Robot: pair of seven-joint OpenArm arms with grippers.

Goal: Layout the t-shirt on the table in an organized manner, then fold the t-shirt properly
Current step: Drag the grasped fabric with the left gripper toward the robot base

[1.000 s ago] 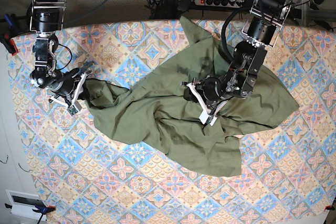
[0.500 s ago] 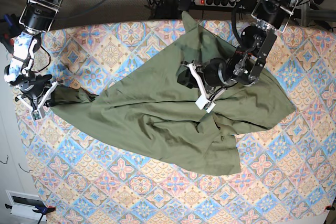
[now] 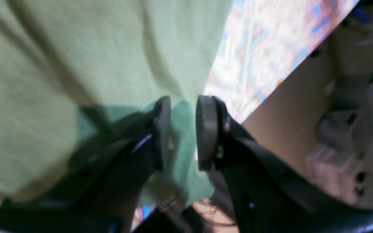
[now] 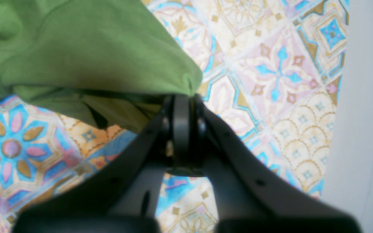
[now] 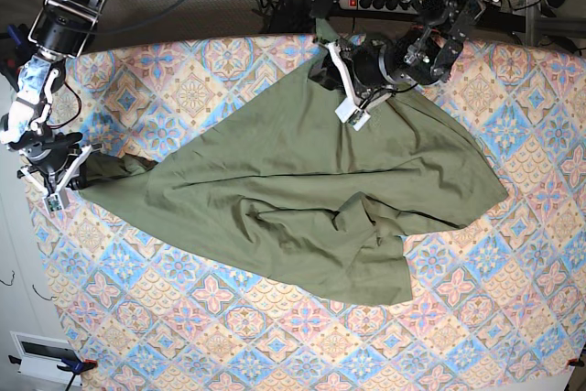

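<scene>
You are stretching the t-shirt (image 5: 275, 190) flat: right gripper (image 4: 181, 97) clamping its corner, left gripper (image 3: 181, 132) parted and empty above the fabric.

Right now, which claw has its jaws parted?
The left claw, over the t-shirt near the table's far edge; the right claw is clamped on cloth.

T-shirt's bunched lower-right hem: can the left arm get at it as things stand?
Probably yes. That hem lies uncovered on the table, nothing on it. But the left gripper is at the shirt's far edge, jaws parted and empty above the cloth, so it must travel.
</scene>
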